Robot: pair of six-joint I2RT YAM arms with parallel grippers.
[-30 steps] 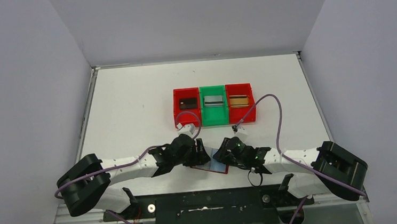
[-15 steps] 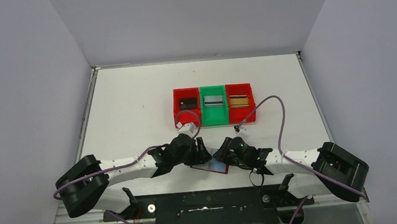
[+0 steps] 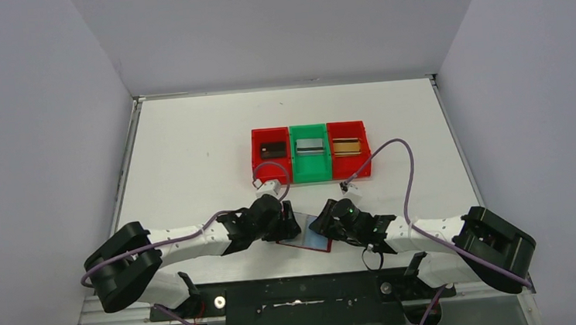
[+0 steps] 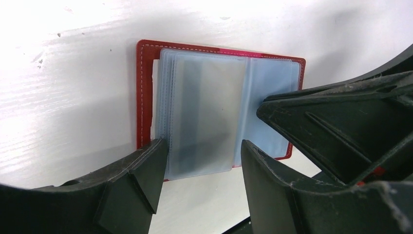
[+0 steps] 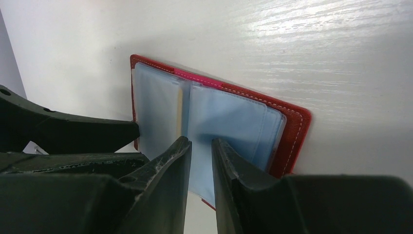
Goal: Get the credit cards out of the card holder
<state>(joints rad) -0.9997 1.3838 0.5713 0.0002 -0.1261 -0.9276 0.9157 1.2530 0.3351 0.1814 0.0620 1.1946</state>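
Observation:
The dark red card holder (image 3: 309, 239) lies open on the table near the front edge, its clear bluish sleeves up. My left gripper (image 3: 293, 221) is open at its left side. In the left wrist view the fingers (image 4: 204, 151) straddle the near edge of a greyish sleeve page (image 4: 209, 117) over the red cover (image 4: 141, 97). My right gripper (image 3: 327, 223) is over the holder's right half. In the right wrist view its fingers (image 5: 200, 144) stand a narrow gap apart above the blue sleeves (image 5: 234, 122), nothing between them. A thin tan edge (image 5: 179, 114) shows at the fold.
Three bins stand in a row mid-table: a left red bin (image 3: 258, 161) with a black card (image 3: 272, 150), a green bin (image 3: 297, 166) with a silver card (image 3: 310, 146), and a right red bin (image 3: 364, 156) with a gold card (image 3: 347, 146). The table's front edge is just in front of the holder.
Almost nothing. Both grippers stay at the open holder; the arms have shifted only very slightly.

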